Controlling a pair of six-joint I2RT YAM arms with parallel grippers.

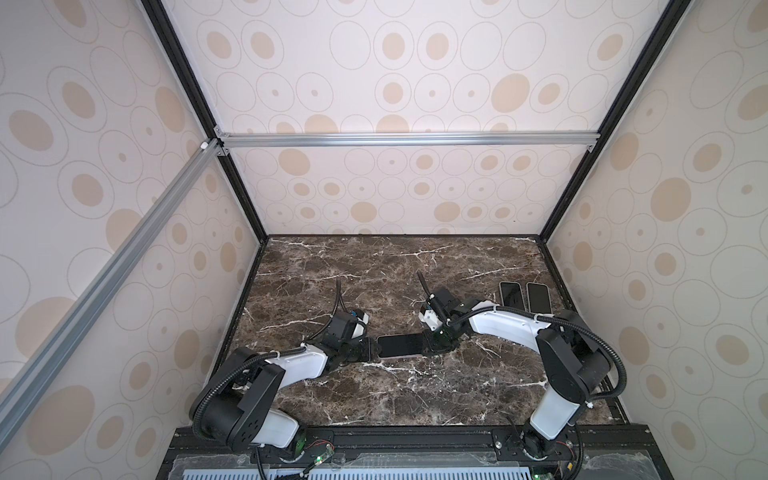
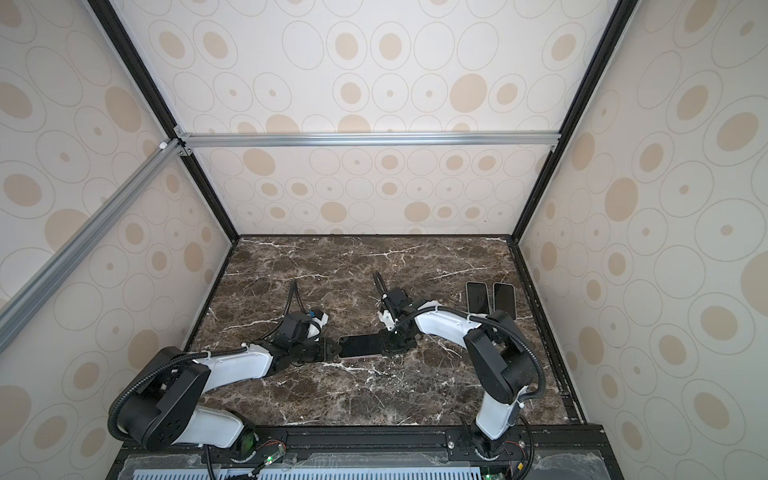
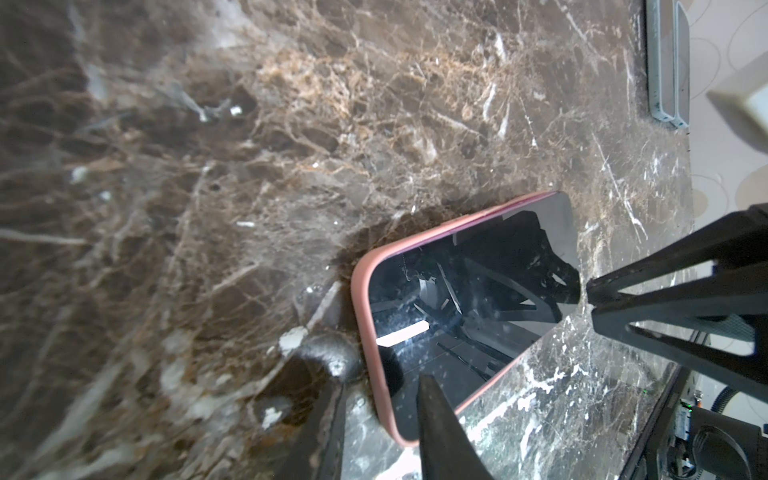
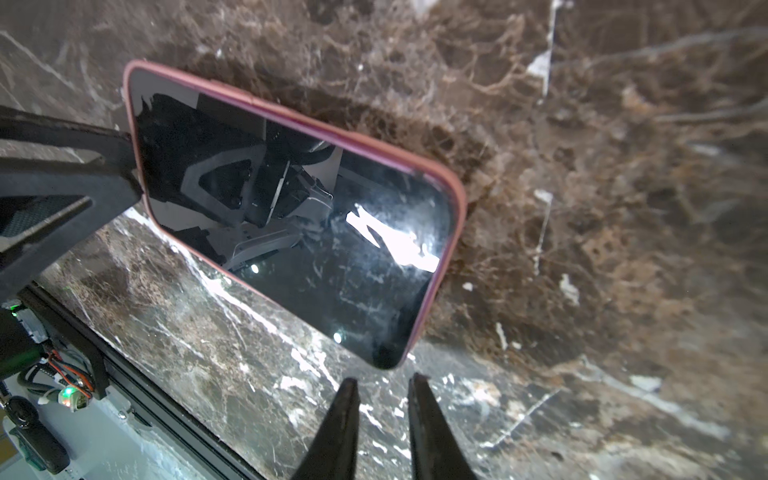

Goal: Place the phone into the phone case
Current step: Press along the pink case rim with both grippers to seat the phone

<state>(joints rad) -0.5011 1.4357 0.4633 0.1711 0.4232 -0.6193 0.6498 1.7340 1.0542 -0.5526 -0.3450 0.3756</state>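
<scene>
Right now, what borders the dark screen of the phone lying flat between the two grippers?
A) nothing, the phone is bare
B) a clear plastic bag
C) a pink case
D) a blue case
C: a pink case shows as a rim along the edges of the phone in both wrist views.

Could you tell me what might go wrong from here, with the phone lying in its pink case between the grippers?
1. One of the fingers of the left gripper overlaps the screen of the phone; pressing down could scratch the glass.
2. The rim of the pink case seems to fade at the corner nearest the right gripper, so it may not be seated there.
3. A push from either end could slide it across the smooth marble table.
</scene>
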